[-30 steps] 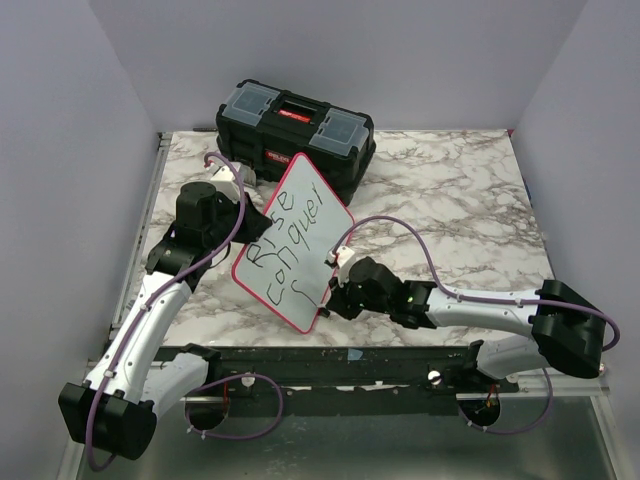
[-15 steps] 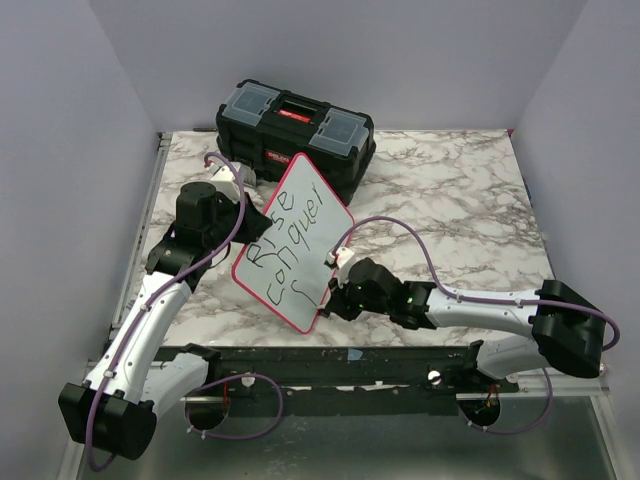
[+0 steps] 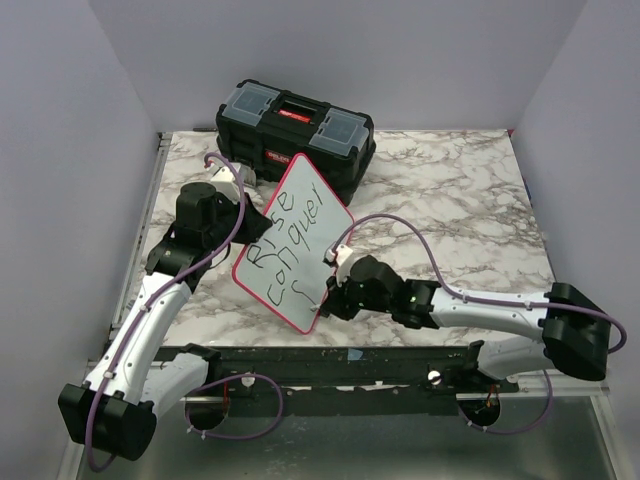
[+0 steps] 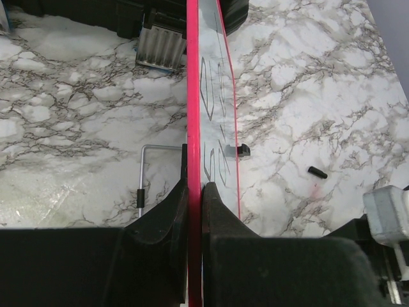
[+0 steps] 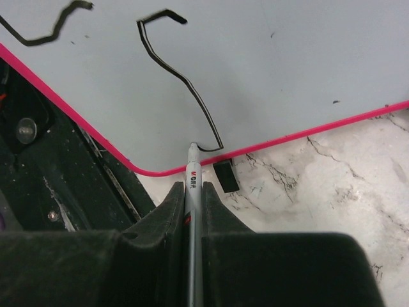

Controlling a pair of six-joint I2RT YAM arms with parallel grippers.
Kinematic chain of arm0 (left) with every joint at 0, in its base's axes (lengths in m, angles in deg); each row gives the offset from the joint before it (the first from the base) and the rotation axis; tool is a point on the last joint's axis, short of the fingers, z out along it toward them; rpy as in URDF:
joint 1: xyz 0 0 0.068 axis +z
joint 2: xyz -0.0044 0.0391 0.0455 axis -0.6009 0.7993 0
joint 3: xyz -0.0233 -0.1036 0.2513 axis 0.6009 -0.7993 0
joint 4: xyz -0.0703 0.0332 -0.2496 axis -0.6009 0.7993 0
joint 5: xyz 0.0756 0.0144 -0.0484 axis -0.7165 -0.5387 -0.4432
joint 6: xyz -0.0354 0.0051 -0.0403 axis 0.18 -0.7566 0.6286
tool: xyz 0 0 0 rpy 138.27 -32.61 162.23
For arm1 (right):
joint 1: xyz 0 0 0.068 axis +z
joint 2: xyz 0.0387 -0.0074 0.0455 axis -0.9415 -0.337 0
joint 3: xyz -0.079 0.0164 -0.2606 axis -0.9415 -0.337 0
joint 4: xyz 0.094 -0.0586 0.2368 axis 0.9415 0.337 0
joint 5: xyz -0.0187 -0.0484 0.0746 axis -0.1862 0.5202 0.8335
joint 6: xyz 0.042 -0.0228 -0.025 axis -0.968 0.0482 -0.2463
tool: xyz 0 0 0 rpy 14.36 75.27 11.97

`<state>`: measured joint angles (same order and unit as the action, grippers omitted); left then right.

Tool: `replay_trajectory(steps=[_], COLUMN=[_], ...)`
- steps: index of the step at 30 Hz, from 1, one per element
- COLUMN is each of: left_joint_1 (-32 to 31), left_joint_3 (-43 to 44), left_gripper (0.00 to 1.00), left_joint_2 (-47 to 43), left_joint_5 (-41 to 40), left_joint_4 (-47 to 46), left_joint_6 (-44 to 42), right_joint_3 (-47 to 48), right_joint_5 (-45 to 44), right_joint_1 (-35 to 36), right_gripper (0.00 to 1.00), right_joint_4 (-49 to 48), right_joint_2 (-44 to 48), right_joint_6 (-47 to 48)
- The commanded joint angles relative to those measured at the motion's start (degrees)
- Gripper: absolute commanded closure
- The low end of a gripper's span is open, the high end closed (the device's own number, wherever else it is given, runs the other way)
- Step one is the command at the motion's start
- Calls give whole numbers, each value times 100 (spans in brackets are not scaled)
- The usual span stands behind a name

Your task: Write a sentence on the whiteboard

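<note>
The left gripper (image 4: 193,187) pinches the rim of the whiteboard (image 3: 295,240), likely light, stiff, slick-faced; the right gripper (image 5: 193,190) clamps the thin marker pen (image 5: 191,171).

Soft, even overhead light is leaving only a faint shadow on the counter (image 3: 450,190) under the whiteboard (image 3: 292,243). In the left wrist view the counter left of the whiteboard is showing a mild sheen, while the left pincer (image 4: 195,192) at its edge is looking dark and blurred.
</note>
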<state>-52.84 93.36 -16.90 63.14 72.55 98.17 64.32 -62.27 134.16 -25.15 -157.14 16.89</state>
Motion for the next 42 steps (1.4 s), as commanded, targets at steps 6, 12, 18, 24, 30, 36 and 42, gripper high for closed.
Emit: replay_trajectory(steps=[6,12,18,24,30,36,42], left_joint_1=[-62,-62,-61,-71,-97,-106,-124], left_joint_3=[-68,-78,-78,-78,-69,-78,-87], left_gripper=[100,100,100,100,100,100,100], left_joint_2=[-62,-77,-44,-7,24,28,41], left_joint_5=[-143,-81,-43,-40,-36,-62,-99], left_joint_4=[380,354,333,334,342,351,362], left_joint_6=[-611,-588,-575,-575,-575,-575,-584], right_joint_3=[155,47,-90,-144,-125,-129,-150], right_joint_5=[-92,-212,74,459,675,690,452], right_joint_1=[64,58,56,62,62,62,64], right_gripper=[99,99,99,99,99,99,99], right_joint_4=[-180,-250,-316,-547,-710,-904,-998], right_joint_2=[944,862,597,378,177,49,-77], right_joint_6=[-85,-35,38,106,156,167,186])
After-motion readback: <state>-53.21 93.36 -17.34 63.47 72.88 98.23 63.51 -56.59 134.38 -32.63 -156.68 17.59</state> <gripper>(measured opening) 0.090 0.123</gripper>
